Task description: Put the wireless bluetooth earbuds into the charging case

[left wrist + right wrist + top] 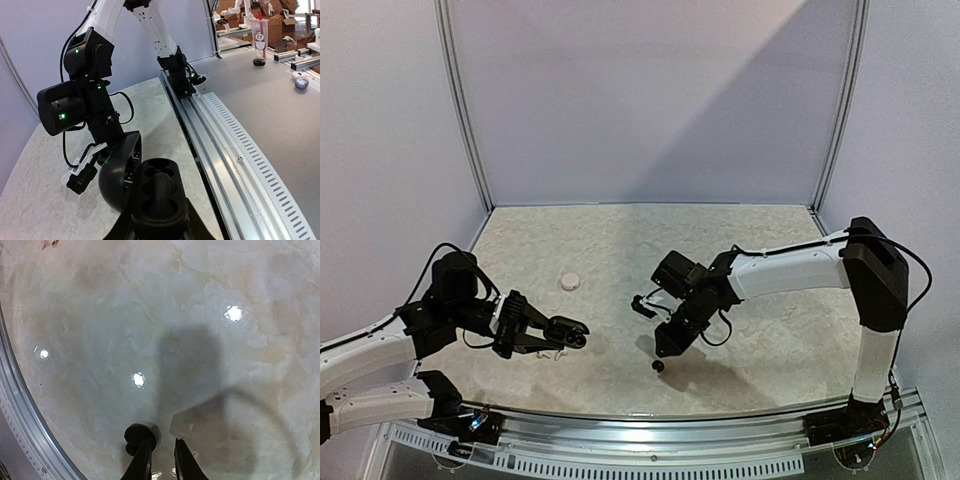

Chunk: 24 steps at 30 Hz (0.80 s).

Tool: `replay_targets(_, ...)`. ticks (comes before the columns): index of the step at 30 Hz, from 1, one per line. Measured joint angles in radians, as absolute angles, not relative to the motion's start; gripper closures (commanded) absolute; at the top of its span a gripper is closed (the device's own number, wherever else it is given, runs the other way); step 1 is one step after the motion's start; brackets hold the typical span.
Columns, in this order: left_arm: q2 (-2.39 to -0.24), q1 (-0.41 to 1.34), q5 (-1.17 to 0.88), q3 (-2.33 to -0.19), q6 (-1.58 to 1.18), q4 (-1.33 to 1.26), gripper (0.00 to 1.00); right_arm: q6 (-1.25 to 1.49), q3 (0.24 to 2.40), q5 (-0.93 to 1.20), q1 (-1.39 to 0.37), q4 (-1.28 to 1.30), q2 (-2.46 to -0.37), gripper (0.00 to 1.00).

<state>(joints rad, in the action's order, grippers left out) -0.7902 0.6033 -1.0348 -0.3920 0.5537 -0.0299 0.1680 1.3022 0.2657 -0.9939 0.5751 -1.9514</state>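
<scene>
My left gripper (565,335) is shut on a black charging case (160,195) and holds it above the table with its lid (117,172) hinged open to the back. The case's wells look dark, and I cannot tell if anything sits in them. One glossy black earbud (658,366) lies on the table. In the right wrist view the earbud (140,434) lies just outside my left finger (144,462). My right gripper (162,460) points down over it, its fingers a narrow gap apart with nothing between them. No other black earbud is in clear view.
A small white pebble-shaped object (570,282) lies on the marbled table (770,330) behind the left gripper. A metal rail (670,425) runs along the near edge. The right arm's wrist (82,177) hangs to the right of the held case.
</scene>
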Motion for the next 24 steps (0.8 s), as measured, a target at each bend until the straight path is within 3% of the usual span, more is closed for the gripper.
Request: replay_targets(24,-0.772,0.603,-1.016,-0.391,0.554,-0.031,1.0,0.168,1.284,0.334,-1.02,0.546,-1.972,0.79)
